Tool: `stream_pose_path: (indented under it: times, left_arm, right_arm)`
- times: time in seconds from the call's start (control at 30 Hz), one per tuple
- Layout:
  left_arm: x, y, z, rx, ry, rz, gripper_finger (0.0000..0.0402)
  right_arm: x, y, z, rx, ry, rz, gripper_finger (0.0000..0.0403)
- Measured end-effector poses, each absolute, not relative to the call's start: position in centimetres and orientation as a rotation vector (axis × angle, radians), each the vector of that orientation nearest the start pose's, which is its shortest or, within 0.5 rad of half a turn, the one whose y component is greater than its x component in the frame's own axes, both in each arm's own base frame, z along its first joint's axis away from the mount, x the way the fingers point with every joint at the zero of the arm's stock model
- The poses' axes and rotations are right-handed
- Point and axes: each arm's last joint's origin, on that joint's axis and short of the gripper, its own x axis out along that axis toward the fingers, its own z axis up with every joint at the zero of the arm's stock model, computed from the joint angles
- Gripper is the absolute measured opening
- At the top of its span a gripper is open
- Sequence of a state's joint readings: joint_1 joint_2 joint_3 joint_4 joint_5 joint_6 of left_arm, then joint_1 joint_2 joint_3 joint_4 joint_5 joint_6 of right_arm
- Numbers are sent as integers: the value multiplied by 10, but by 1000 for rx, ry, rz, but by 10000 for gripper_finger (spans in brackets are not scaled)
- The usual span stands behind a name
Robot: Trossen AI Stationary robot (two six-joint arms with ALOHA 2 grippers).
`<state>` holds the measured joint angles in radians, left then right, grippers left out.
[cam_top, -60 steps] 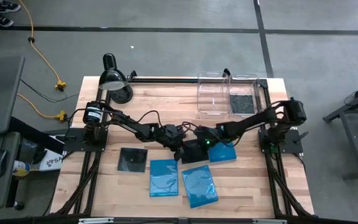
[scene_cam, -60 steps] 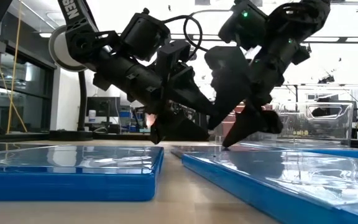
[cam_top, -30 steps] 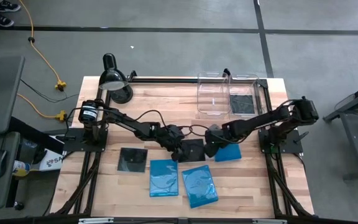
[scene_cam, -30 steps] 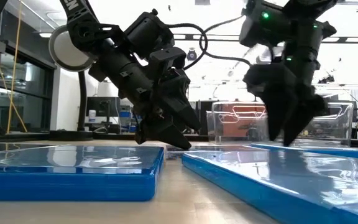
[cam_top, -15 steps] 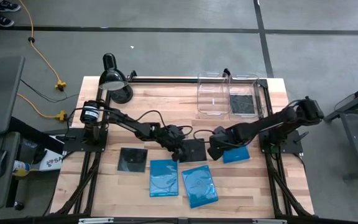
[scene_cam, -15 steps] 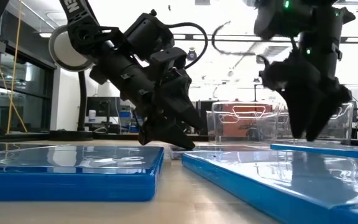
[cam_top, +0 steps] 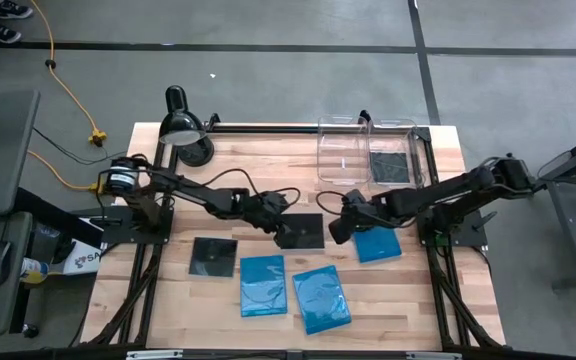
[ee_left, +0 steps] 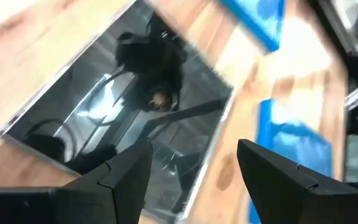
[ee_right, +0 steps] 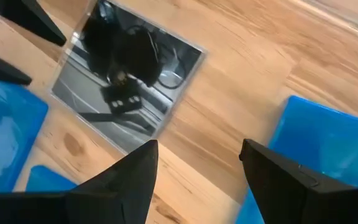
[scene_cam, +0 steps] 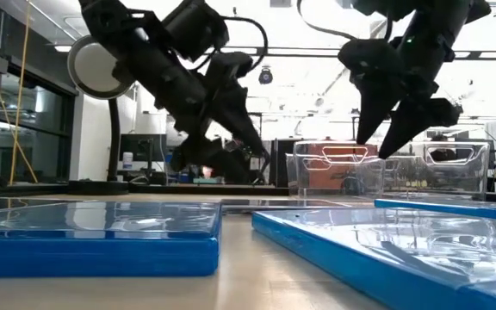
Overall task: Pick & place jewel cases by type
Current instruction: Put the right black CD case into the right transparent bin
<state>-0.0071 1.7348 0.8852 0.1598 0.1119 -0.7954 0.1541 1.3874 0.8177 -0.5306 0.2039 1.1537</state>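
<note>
both grippers, left (cam_top: 280,228) and right (cam_top: 334,226), hover open-fingered over the left edge and just to the right, respectively, of the middle black case (cam_top: 302,231); next, one must grip it for binning.

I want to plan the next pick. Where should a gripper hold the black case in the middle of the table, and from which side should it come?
The black case lies flat on the wooden table, so its face offers no grip. Probably best to pinch a thin edge from above. The left gripper hovers open at its left edge and seems best placed.
</note>
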Motion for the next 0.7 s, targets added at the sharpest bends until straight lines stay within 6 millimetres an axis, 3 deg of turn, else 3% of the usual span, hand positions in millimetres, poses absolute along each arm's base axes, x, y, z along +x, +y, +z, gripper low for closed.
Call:
stream_pose_path:
  times: [0.17, 0.47, 0.7]
  left_arm:
    - [340, -4, 169, -898, 678, 246, 236]
    - [324, -4, 154, -1121, 851, 482, 236]
    - [324, -5, 154, -1184, 858, 488, 236]
  right_arm:
    - [261, 34, 189, 856, 886, -637, 224]
    - [278, 36, 166, 907, 882, -674, 224]
    - [284, 30, 157, 914, 846, -724, 224]
